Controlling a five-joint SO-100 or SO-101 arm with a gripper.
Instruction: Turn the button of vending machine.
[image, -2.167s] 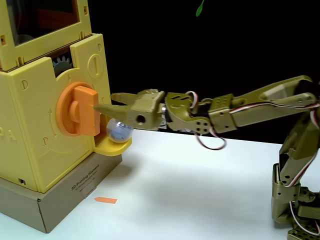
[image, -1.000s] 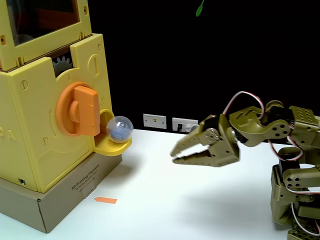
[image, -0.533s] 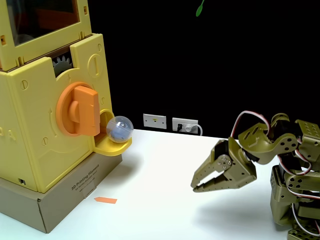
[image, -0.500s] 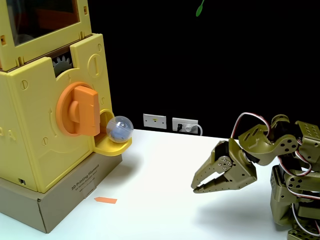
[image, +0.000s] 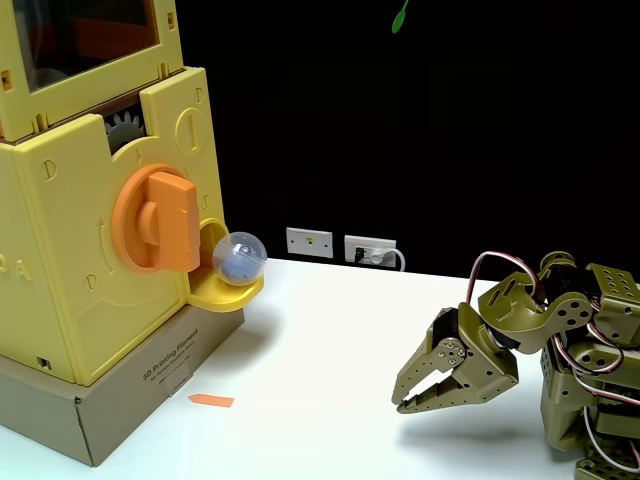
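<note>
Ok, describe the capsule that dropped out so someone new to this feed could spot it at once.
Start at the big pale-yellow vending machine on the left of the fixed view, standing on a brown cardboard box. Just right of its orange button, a small yellow tray juts out. The capsule sits in it: a clear round ball with something bluish inside, the only see-through sphere there.

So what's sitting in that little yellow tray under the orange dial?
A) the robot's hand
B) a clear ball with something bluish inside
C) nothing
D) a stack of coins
B: a clear capsule ball with a bluish thing inside rests in the yellow tray of the vending machine, while the hand is folded back far to the right.
</note>
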